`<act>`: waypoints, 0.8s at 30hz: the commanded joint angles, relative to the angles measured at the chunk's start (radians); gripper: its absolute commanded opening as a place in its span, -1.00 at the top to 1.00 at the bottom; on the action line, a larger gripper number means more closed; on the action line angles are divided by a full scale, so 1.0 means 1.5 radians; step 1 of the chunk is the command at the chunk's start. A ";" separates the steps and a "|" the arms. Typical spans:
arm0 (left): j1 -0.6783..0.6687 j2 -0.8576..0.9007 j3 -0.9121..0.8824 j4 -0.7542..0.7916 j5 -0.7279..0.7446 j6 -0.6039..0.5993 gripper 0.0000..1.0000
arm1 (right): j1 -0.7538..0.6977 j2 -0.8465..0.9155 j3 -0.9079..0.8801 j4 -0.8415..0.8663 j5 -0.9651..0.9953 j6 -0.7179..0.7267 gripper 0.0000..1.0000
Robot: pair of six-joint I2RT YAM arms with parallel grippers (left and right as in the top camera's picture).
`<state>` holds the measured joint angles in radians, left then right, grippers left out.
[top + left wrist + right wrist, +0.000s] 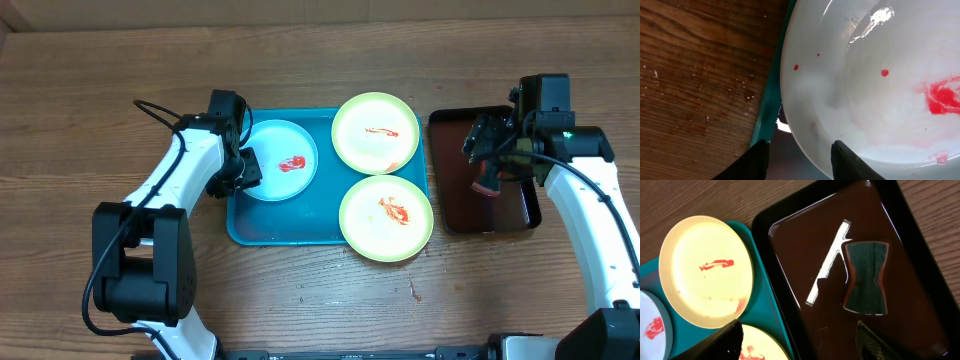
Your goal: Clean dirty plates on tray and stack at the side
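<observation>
A light blue plate (pixel 285 160) with a red smear lies at the left of the turquoise tray (pixel 300 225). Two pale yellow-green plates (pixel 375 132) (pixel 386 218), both smeared red, sit on the tray's right side. My left gripper (pixel 247 172) is at the blue plate's left rim. In the left wrist view its jaws (pixel 800 150) straddle that rim: one finger is over the plate (pixel 865 100), the other by the tray's edge (pixel 765 120). Whether they press on the rim is unclear. My right gripper (pixel 485 150) (pixel 800 332) hangs open above the dark tray, holding nothing.
A dark brown-red tray (pixel 520 215) stands right of the turquoise one, holding liquid and a sponge (pixel 867 277) that lies just ahead of my right fingers. Bare wooden table surrounds both trays, with a cable looping by the left arm.
</observation>
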<state>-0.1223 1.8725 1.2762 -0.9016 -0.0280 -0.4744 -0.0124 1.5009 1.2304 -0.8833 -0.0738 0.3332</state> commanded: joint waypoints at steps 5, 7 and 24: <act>-0.010 0.017 -0.009 0.021 -0.016 -0.038 0.20 | 0.000 -0.004 0.013 -0.008 0.007 0.003 -0.48; -0.010 0.017 -0.009 0.029 -0.014 -0.038 0.23 | 0.000 -0.004 0.013 -0.009 0.009 0.002 -0.48; -0.011 0.086 -0.013 0.044 -0.001 -0.037 0.49 | 0.000 -0.004 0.013 -0.021 0.009 0.002 -0.48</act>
<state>-0.1314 1.9511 1.2682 -0.8452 -0.0280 -0.5255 -0.0124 1.5009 1.2304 -0.9176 -0.0708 0.3363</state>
